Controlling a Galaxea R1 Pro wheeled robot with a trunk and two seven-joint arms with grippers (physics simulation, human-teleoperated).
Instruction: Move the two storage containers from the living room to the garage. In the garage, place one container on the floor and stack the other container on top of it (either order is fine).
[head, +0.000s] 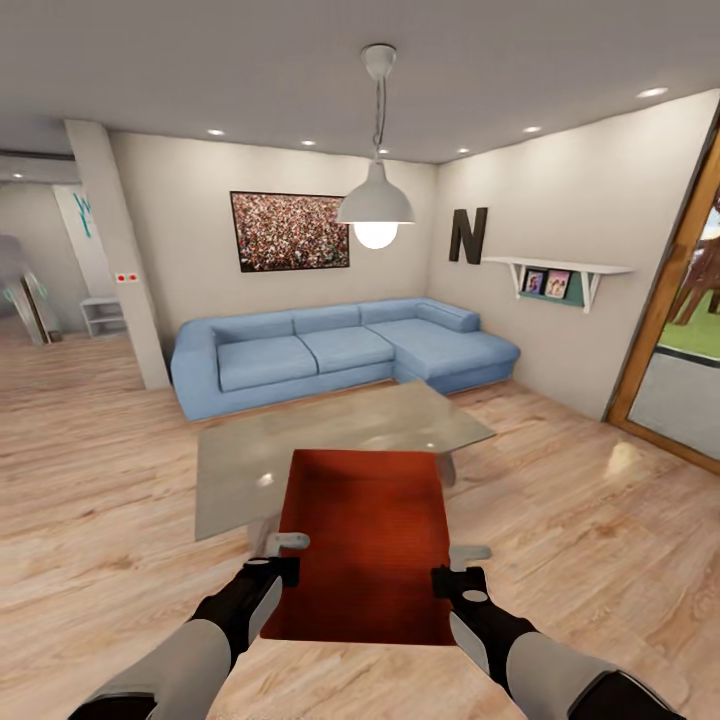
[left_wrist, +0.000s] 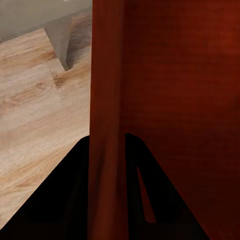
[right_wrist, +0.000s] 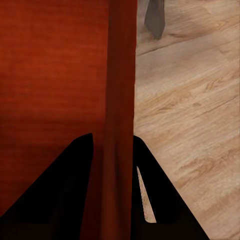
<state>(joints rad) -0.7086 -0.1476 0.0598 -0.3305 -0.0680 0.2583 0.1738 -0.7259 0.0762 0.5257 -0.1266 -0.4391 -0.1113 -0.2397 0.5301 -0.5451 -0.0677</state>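
Orange-red storage container (nothing inside) clamped by left gripper and right gripper.

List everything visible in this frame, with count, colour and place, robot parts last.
storage container: one, orange-red, open-topped, held between both grippers in front of the coffee table
coffee table: one, pale glassy top, centre of room before the sofa
sofa: one, blue corner type, against back wall
pendant lamp: one, white, hanging from ceiling
framed picture: one, reddish speckled, back wall
letter N: one, dark, right wall
wall shelf: one, white, right wall, with small pictures
floor: light wood plank
left gripper: black jaws clamped on container's left wall
right gripper: black jaws clamped on container's right wall
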